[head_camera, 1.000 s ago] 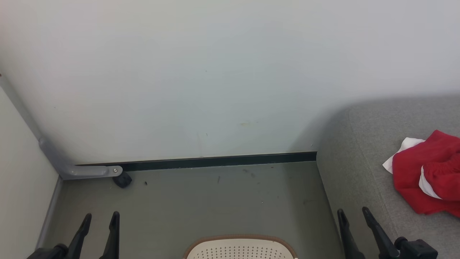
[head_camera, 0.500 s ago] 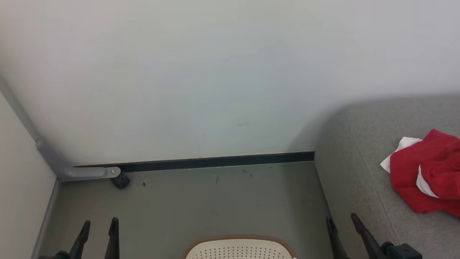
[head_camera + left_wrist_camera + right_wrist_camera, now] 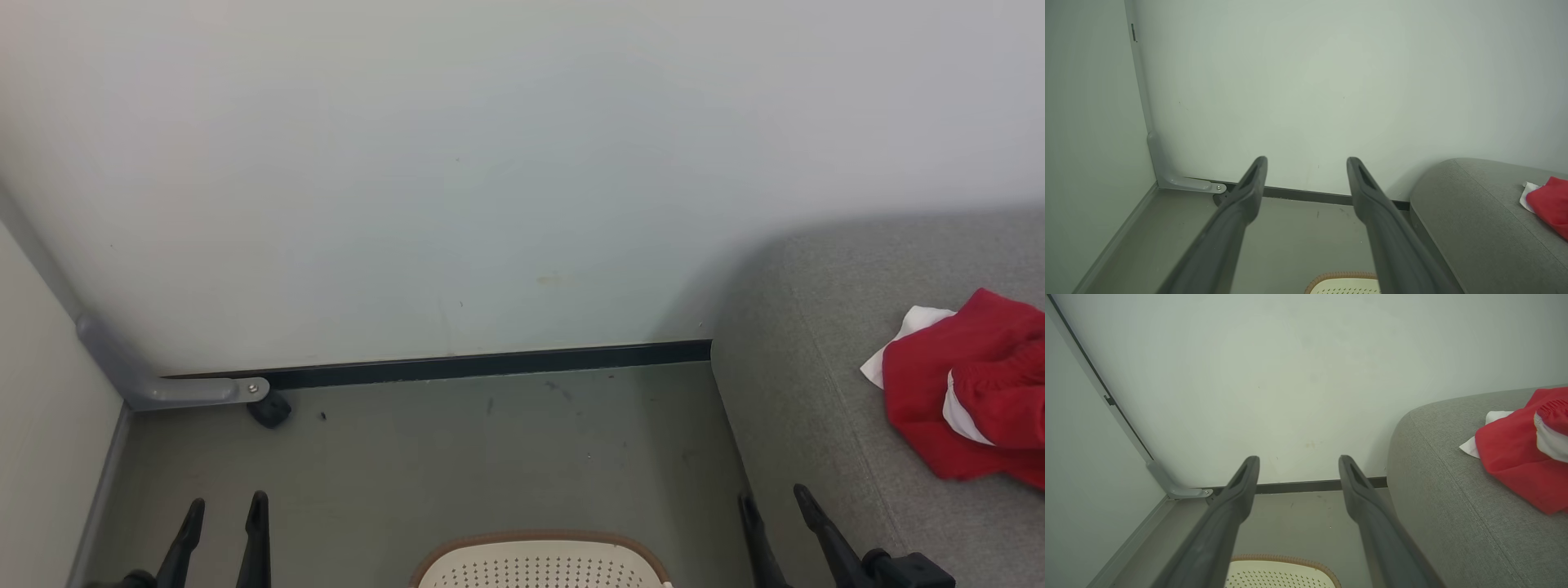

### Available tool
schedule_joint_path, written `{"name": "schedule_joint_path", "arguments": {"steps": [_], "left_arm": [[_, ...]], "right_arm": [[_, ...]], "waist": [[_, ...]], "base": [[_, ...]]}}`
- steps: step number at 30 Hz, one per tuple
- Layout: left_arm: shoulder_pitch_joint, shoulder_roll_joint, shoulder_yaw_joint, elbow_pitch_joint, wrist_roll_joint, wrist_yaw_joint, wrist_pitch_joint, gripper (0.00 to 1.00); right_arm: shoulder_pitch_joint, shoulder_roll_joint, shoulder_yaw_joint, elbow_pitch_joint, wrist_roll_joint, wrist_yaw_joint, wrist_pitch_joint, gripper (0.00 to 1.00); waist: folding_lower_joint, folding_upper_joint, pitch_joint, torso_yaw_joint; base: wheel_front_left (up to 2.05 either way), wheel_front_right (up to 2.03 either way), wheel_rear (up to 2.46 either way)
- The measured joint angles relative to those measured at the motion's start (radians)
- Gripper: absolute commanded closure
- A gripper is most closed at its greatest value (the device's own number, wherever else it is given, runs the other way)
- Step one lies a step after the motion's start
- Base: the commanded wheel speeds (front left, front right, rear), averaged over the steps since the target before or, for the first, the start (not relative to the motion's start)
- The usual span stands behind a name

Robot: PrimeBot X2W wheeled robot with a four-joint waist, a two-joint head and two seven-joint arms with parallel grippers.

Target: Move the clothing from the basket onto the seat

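While the red clothing (image 3: pixel 963 384) sits bunched on the grey seat (image 3: pixel 800 367) at your right, well apart from the basket (image 3: pixel 539 541) low in front of you, your left gripper (image 3: pixel 229 500) and right gripper (image 3: pixel 772 493) both hang with fingers apart, holding nothing. Spread and flanking the basket like that, they look ready to reach in, but its inside is out of frame, so can't tell if more's left.

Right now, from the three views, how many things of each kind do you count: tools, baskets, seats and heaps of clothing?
Tools: 2, the left tool and the right tool, both open
Baskets: 1, the basket
Seats: 1, the seat
Heaps of clothing: 1, the clothing, lying on the seat; its pieces cannot be counted
Total: 5
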Motion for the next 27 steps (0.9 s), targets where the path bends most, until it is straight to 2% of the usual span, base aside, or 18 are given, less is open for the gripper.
{"name": "schedule_joint_path", "arguments": {"steps": [23, 24, 27], "left_arm": [[0.004, -0.036, 0.063, 0.033, 0.038, -0.062, 0.0, 0.0], [0.006, -0.037, 0.066, 0.036, 0.038, -0.069, 0.0, 1.0], [0.02, -0.048, 0.061, 0.058, 0.039, -0.069, 0.001, 1.0]], "right_arm": [[-0.001, 0.012, -0.024, 0.001, -0.009, 0.01, 0.0, 0.0], [-0.001, 0.012, -0.025, 0.001, -0.01, 0.01, 0.0, 1.0], [0.011, 0.016, -0.022, 0.021, -0.009, 0.009, 0.002, 1.0]], "waist": [[0.0, 0.0, 0.005, -0.006], [0.0, 0.0, 0.005, -0.006], [0.0, 0.0, 0.004, -0.006]], "base": [[0.0, 0.0, 0.0], [0.0, 0.0, 0.0], [0.0, 0.0, 0.0]]}}
